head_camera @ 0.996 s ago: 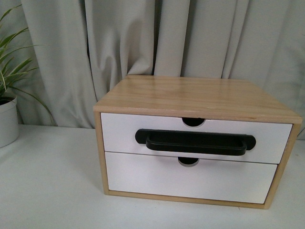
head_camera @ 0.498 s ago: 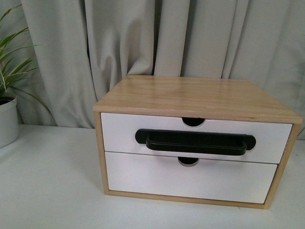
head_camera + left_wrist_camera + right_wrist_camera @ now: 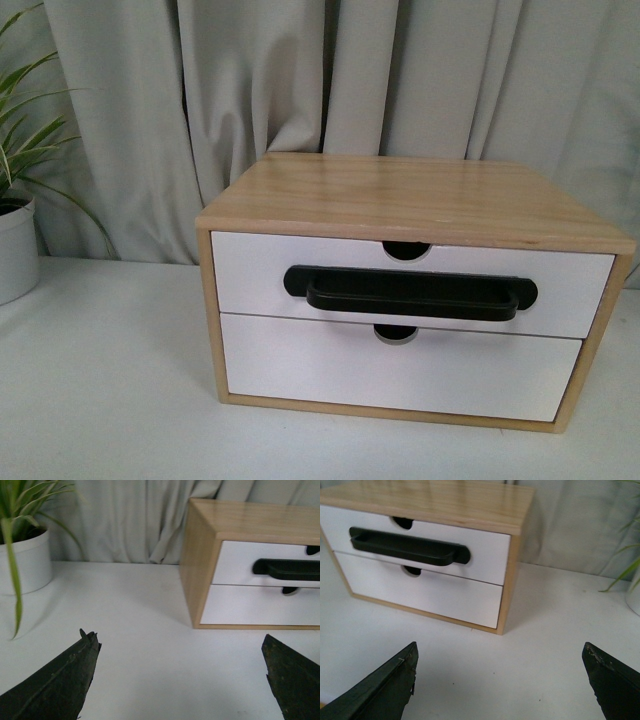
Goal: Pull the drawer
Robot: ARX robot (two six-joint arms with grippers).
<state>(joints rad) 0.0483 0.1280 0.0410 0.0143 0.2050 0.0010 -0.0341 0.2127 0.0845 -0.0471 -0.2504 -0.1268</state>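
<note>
**A:** Where is the drawer sitting, and why that way?

**B:** The drawer (image 3: 250,278) is sitting fully closed in the upper slot of the wooden cabinet (image 3: 410,200), just above the plain lower front (image 3: 400,378). Its black bar handle (image 3: 410,292) is facing the robot, offering a claw something to hook.

**A:** And the claws?

**B:** The left gripper (image 3: 176,636) is hanging over the white table (image 3: 100,380) with its fingers spread wide and nothing between them. It is aiming at the cabinet's left corner. The right gripper (image 3: 500,645) is likewise splayed and empty, and it is looking more squarely at the handle, so I am judging it better placed for the reach. Both are waiting well apart from the cabinet.

**A:** Anything differing from a second ago?

**B:** The drawer is staying closed. The cabinet is showing slightly higher in the front view. Perhaps the camera is tilting rather than the cabinet moving, but the shift is too small to say.
</note>
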